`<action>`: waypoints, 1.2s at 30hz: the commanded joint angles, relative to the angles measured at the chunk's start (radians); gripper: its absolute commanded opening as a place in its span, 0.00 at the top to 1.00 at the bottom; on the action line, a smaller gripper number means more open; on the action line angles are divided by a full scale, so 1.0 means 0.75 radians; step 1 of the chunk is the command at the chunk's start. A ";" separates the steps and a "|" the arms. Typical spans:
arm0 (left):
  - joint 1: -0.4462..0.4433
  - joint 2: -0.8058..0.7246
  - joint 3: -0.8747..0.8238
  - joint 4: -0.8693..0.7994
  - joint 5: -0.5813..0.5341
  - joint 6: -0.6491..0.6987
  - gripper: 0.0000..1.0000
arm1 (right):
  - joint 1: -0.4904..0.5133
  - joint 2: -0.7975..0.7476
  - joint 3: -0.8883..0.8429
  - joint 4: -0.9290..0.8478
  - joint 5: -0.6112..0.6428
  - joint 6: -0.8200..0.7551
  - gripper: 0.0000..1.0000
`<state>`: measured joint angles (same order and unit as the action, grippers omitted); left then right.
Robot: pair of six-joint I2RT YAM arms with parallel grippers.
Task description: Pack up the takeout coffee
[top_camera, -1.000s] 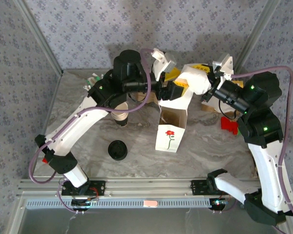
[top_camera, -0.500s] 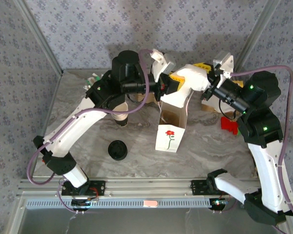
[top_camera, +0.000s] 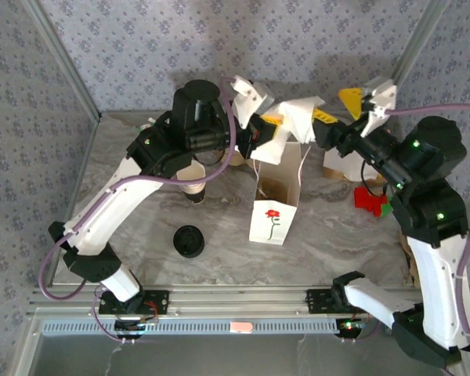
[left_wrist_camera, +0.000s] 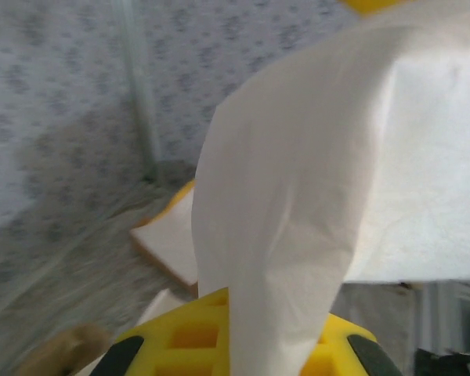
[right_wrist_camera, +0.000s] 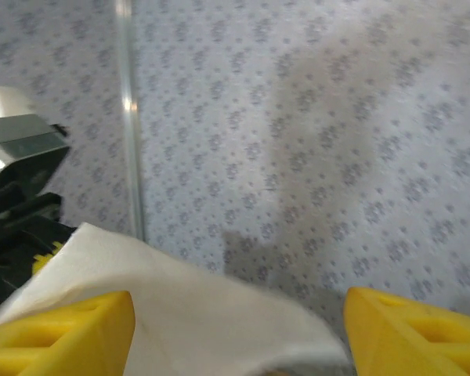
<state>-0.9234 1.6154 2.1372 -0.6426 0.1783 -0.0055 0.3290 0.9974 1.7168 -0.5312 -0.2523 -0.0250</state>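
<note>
A white napkin (top_camera: 301, 113) is held pinched in the left gripper (top_camera: 272, 125) at upper centre, the right gripper (top_camera: 335, 108) spread wide, above a marbled tabletop (top_camera: 337, 235) walled by patterned wallpaper (top_camera: 125, 47).

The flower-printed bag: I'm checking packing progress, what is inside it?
The bag shows bare brown inner walls; its bottom is too shadowed to see. The takeout coffee stands outside on the table; a white napkin hangs above.

Left hand (top_camera: 271, 121) pinched closed, right hand (top_camera: 336, 106) spread, both raised
</note>
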 commanded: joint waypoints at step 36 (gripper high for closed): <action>-0.217 0.145 0.065 0.361 -0.886 0.944 1.00 | 0.028 0.166 0.047 0.137 -0.162 2.153 0.16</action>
<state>-1.0828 1.7786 2.1849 -0.4793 -0.4599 0.6403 0.3412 1.1278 1.7359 -0.4419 -0.3817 1.5398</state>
